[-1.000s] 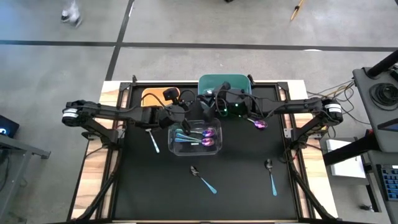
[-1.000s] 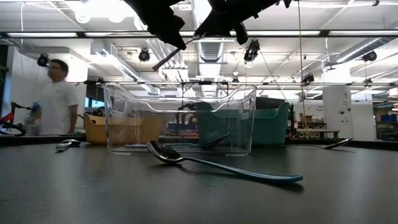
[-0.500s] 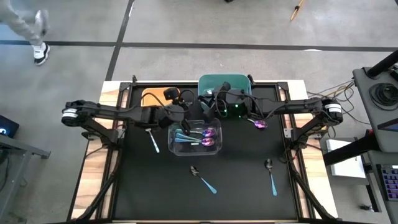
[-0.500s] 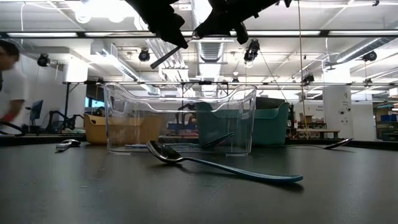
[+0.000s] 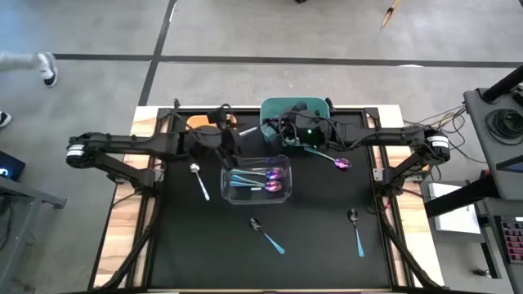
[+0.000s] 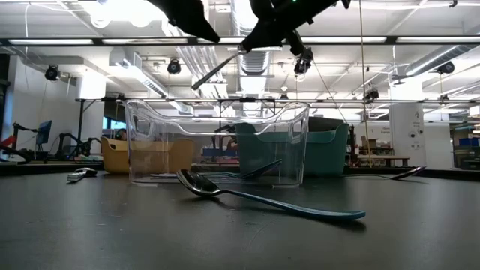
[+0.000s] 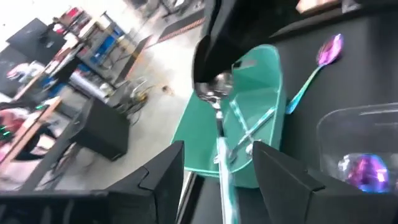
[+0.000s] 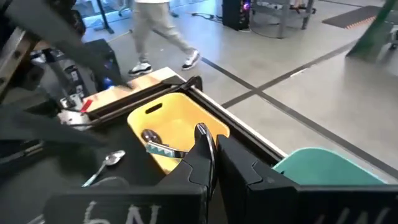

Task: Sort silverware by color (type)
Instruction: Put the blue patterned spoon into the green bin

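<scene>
Black matting covers the surface [image 5: 204, 253], on which a clear bin [image 5: 256, 180] stands at mid-frame in the high view, holding several spoons with purple-pink bowls [image 5: 275, 185]. Behind it, toward the top of the frame, a teal bin [image 5: 274, 109] and a yellow bin [image 5: 194, 122] are seen; in the left wrist view teal-handled spoons [image 7: 252, 127] lie inside the teal bin, and in the right wrist view one spoon [image 8: 152, 142] lies in the yellow bin. The right pincer [image 8: 208, 146] is closed on a silver-bowled spoon [image 7: 214, 93], which is held high over the area between the clear and teal bins, slanting down in the low view. The left pincer [image 7: 214, 165] is seen with its fingers spread on either side of that spoon's handle; contact cannot be told. Loose spoons lie elsewhere on the surface: a silver one [image 5: 198, 180] left of the clear bin, a purple one [image 5: 335, 160] to its right, and two dark-bowled ones [image 5: 266, 233] [image 5: 356, 229] toward the bottom of the frame.
</scene>
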